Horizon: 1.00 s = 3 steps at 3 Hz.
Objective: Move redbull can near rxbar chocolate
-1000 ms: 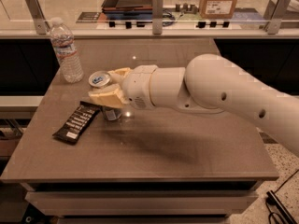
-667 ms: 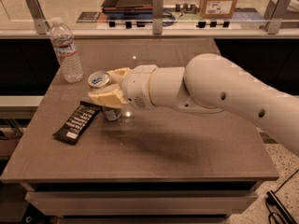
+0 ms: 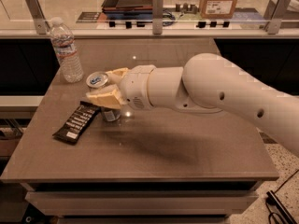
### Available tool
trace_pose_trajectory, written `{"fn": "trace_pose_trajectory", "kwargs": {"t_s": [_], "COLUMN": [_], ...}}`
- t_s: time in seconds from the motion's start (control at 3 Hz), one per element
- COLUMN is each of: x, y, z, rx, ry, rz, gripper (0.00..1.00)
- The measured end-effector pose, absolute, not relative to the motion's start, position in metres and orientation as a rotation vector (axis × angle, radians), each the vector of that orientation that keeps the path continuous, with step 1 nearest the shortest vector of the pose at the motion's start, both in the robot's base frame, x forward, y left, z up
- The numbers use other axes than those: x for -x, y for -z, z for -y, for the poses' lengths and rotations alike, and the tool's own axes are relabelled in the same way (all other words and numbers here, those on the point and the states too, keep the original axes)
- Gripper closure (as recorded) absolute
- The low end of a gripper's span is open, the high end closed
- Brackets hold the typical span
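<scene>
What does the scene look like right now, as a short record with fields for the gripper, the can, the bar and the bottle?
gripper: over the left half of the table, jaws opening around the redbull can
redbull can: between the gripper's opening jaws, close beside the right end of the rxbar chocolate
rxbar chocolate: lying flat on the table, left of the can
water bottle: upright near the table's back left corner, capped

The gripper [image 3: 101, 86] sat at the left-centre of the brown table [image 3: 187, 146], its cream fingers [image 3: 105, 99] opening on either side of the redbull can [image 3: 97, 80]. The can stood just beside the upper end of the rxbar chocolate [image 3: 75, 123]. A water bottle [image 3: 67, 55] stood upright near the table's back-left corner.
</scene>
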State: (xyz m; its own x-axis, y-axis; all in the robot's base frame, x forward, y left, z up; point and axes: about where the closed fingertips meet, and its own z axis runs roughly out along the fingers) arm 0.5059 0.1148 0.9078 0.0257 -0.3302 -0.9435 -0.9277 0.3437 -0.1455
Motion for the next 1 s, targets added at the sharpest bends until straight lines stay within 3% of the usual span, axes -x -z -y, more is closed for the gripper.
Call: {"fn": "trace_pose_trajectory", "kwargs": {"t_s": [0.33,0.67,1.0], "x": [-0.5047,-0.5036,-0.5035], "y": [-0.9085,-0.9093,-0.9093], "z": [-0.1167,-0.1186,-0.1187], "rx": [1.192,1.196,1.196], "ry": [-0.693,-0.693,-0.693], "rz": [-1.523,-1.52,-1.52], "gripper": [0.13,0.0,0.0]}}
